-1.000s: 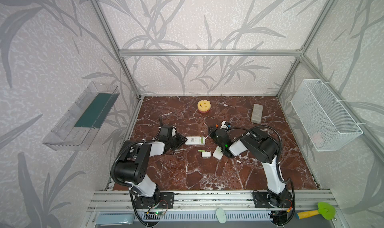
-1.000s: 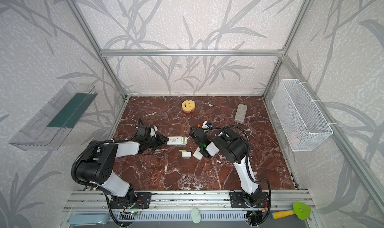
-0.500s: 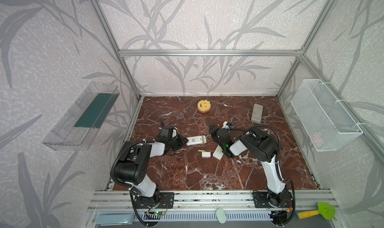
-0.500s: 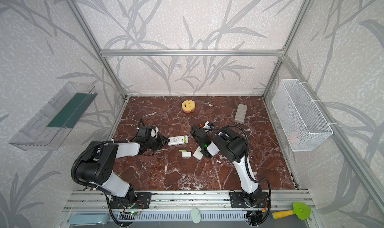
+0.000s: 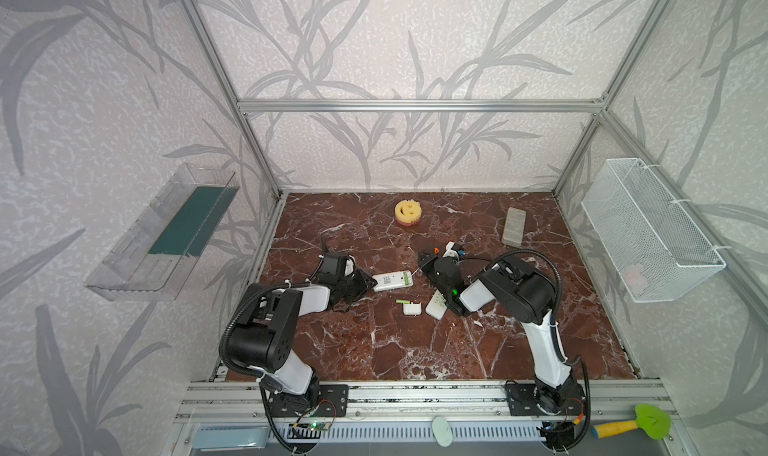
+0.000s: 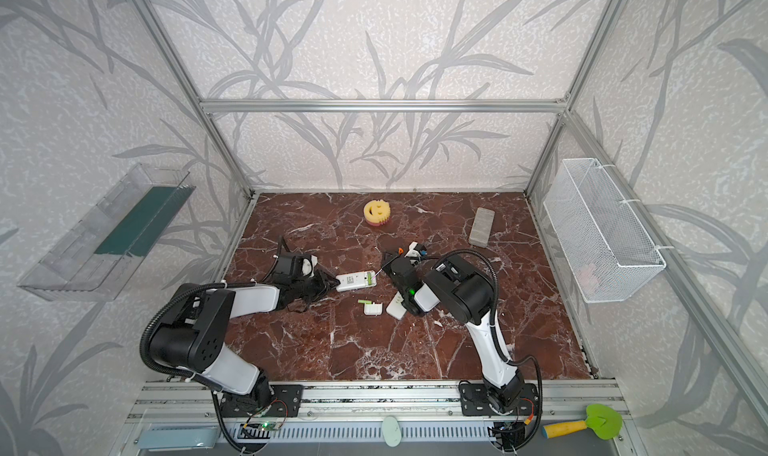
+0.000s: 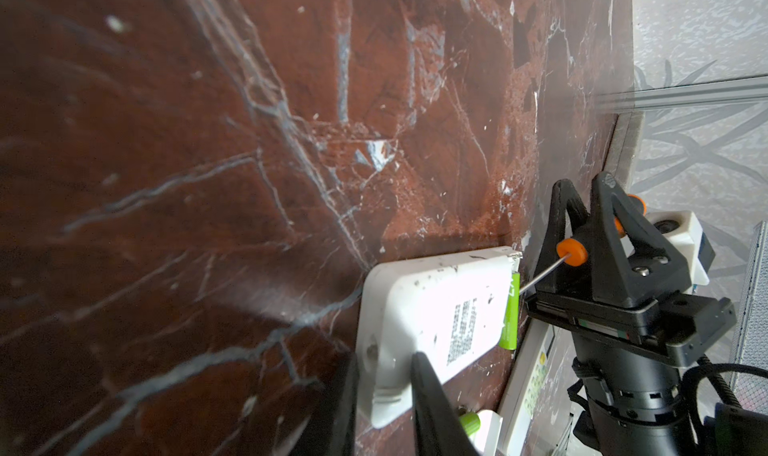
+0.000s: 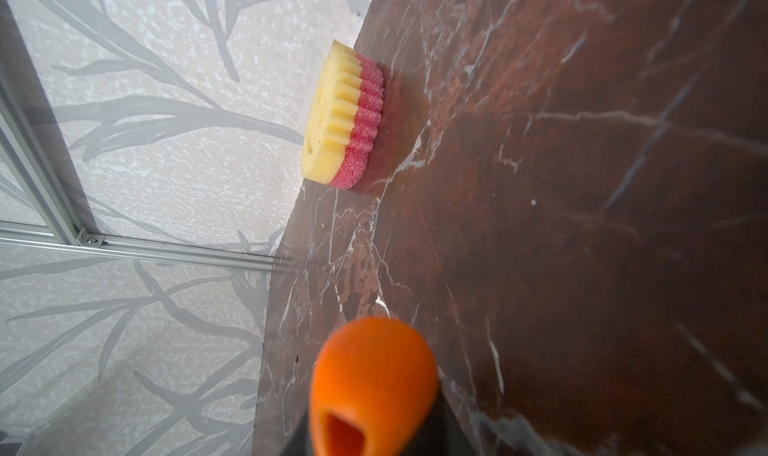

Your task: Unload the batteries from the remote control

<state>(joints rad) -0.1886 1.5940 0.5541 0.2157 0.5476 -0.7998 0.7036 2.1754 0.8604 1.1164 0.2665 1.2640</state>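
1. Wire basket (image 5: 648, 229): white mesh, mounted on the right wall. A pale pinkish item lies at its bottom; its identity cannot be determined.
2. Clear plastic tray (image 5: 166, 234): mounted on the left wall. It contains a flat dark green slab.
3. Remote control (image 5: 392, 280): white, lying back side up on the red marble table (image 5: 374, 350) near the centre. Its battery bay is open at the end facing the right arm.
4. Batteries: one lime-green battery in the bay (image 7: 510, 312) sits at the open end of the remote control. A loose battery (image 5: 401, 301) lies on the table, just beside a small white cover (image 5: 412, 308). Its green end (image 7: 469, 422) is visible in the left wrist view next to a white part.
5. Second remote (image 5: 436, 304): white, lying just beside the right arm's wrist, partly covered by it.
6. Left gripper (image 7: 384, 375): the arm lies low along the table. The jaws are nearly closed and clamp the end of the remote control away from the bay.
7. Right gripper (image 7: 582, 242): the arm bends low toward the centre. The jaws are closed on the orange-handled screwdriver (image 7: 571, 253), whose thin metal shaft points at the battery bay.
8. Yellow-and-pink sponge (image 8: 343, 115): rests near the back wall, well apart from both arms.
9. Grey block (image 5: 513, 227): lies at the back right of the table.
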